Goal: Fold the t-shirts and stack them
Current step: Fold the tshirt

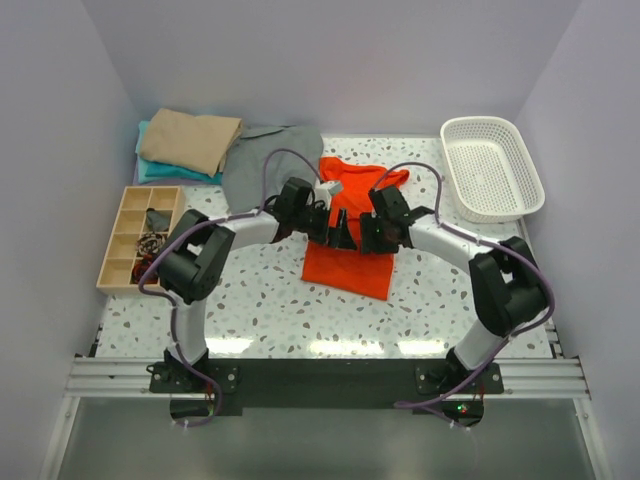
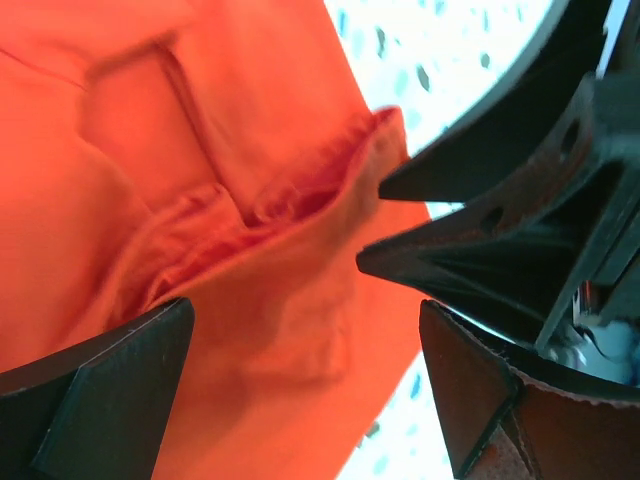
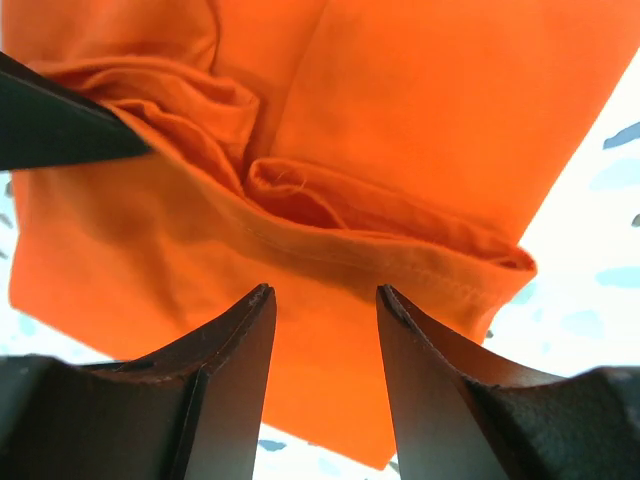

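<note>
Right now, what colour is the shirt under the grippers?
The shirt is orange-red, clearest in the right wrist view.

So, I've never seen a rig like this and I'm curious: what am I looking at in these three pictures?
These are two robot arms bolted to the near edge of a speckled table, each ending in a two-finger gripper. The wide picture comes from a fixed camera above and behind them. The other two come from cameras on the wrists, so the dark wedges at the bottom are each gripper's own fingers. The left gripper and right gripper hang side by side over an orange-red t-shirt lying mid-table. Both have open jaws, the left wider, and neither appears to grip cloth. Around it lie a grey t-shirt, a folded tan t-shirt on a teal one, a wooden compartment tray at the left and a white mesh basket at the right.
</note>
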You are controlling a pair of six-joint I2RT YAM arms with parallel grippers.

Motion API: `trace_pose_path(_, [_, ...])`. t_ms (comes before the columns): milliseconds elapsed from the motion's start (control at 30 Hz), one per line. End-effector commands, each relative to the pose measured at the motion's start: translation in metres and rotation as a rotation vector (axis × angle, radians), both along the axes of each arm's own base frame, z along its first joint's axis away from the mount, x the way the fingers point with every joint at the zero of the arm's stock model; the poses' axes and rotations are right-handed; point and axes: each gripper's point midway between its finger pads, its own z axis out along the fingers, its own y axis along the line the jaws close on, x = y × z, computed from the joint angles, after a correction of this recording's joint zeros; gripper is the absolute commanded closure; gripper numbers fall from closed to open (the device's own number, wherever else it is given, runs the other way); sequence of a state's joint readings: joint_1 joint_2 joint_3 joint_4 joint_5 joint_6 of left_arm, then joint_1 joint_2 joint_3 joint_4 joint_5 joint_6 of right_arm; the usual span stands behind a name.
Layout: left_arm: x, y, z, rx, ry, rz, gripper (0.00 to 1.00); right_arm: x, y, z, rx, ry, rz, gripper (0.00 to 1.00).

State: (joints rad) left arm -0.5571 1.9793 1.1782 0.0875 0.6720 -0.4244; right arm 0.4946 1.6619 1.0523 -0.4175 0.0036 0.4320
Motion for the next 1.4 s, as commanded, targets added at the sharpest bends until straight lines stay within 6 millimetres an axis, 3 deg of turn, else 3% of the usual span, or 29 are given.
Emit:
trace_pose_path(0, [0.047,0.001,0.016,0.051,-0.187,0.086,0.0,0.032,-0.01,0.008,-0.06,-0.092,-0.034,0.5])
trace_pose_path(233, [0.078,0.049,-0.012,0.304,-0.253,0.267,0.0,0.049,-0.038,0.002,-0.137,-0.099,-0.094,0.5])
trace_pose_path(333, [0.075,0.06,0.001,0.31,-0.295,0.315,0.0,0.056,-0.048,0.025,-0.128,-0.167,-0.11,0.46])
trace_pose_path(367, [0.076,0.063,0.022,0.287,-0.334,0.339,0.0,0.055,-0.052,0.039,-0.125,-0.198,-0.117,0.45])
trace_pose_path(433, [0.072,0.076,0.027,0.305,-0.357,0.387,0.0,0.054,-0.059,0.053,-0.131,-0.226,-0.126,0.42])
trace_pose_path(467, [0.071,0.08,0.043,0.294,-0.388,0.408,0.0,0.05,-0.063,0.061,-0.129,-0.234,-0.132,0.4])
trace_pose_path(533, [0.062,0.096,0.037,0.35,-0.374,0.441,0.0,0.041,-0.067,0.062,-0.112,-0.205,-0.143,0.37])
trace_pose_path(567, [0.059,0.1,0.044,0.348,-0.382,0.452,0.0,0.032,-0.068,0.059,-0.108,-0.176,-0.142,0.36])
trace_pose_path(667, [0.039,0.109,0.031,0.368,-0.339,0.441,0.0,0.009,-0.065,0.048,-0.035,-0.112,-0.153,0.32])
trace_pose_path(700, [0.026,0.112,0.019,0.371,-0.304,0.429,0.0,0.003,-0.063,0.051,0.006,-0.11,-0.172,0.32])
trace_pose_path(767, [0.013,0.108,0.019,0.315,-0.276,0.408,0.0,-0.018,-0.061,0.037,0.046,-0.055,-0.177,0.32])
trace_pose_path(800, [-0.001,0.111,0.006,0.316,-0.241,0.397,0.0,-0.023,-0.062,0.034,0.062,-0.046,-0.2,0.32])
trace_pose_path(867, [-0.013,0.105,0.012,0.243,-0.226,0.38,0.0,-0.041,-0.059,0.027,0.11,-0.02,-0.202,0.32])
trace_pose_path(900, [-0.025,0.109,0.002,0.245,-0.201,0.37,0.0,-0.047,-0.056,0.026,0.136,-0.01,-0.212,0.32])
trace_pose_path(1033, [-0.043,0.109,-0.002,0.198,-0.184,0.339,0.0,-0.075,-0.05,0.01,0.216,0.046,-0.216,0.32])
trace_pose_path(1200, [-0.058,0.105,-0.008,0.155,-0.159,0.3,0.0,-0.092,-0.046,-0.004,0.273,0.093,-0.246,0.32])
trace_pose_path(1367, [-0.076,0.095,-0.012,0.073,-0.12,0.238,0.0,-0.097,-0.043,-0.011,0.309,0.099,-0.265,0.32])
